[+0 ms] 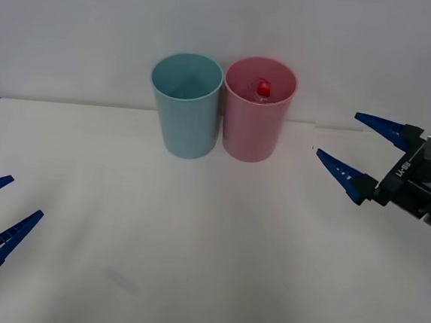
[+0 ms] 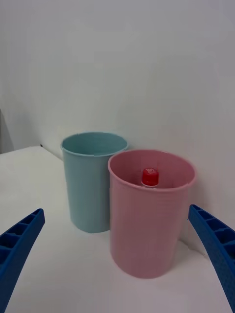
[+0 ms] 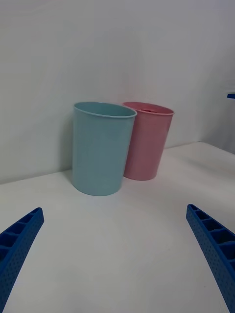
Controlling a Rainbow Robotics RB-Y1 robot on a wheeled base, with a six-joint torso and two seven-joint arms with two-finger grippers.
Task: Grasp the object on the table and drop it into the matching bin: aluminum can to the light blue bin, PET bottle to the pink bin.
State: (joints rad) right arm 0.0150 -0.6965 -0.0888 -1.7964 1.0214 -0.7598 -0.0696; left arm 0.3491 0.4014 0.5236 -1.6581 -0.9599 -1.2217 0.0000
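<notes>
Two bins are seen standing side by side at the upper centre of the front view, on the far part of the white table (image 1: 208,244). The light blue bin (image 1: 185,104) is placed on the left and the pink bin (image 1: 258,109) on the right, their sides touching or nearly so. The bottle (image 1: 263,88) is found inside the pink bin; only its red cap and a little of its neck are visible over the rim, and it appears to be upright. In the right wrist view the red cap is shown against the far inner wall of the pink bin.

The right gripper (image 1: 346,149) is held at the right edge of the front view, level with the bins and well apart from the pink one. Its two blue fingers are spread wide and nothing is held between them.

The left gripper (image 1: 3,203) is seen at the lower left edge of the front view, above the near part of the table. Its fingers are likewise parted, and nothing is gripped.
</notes>
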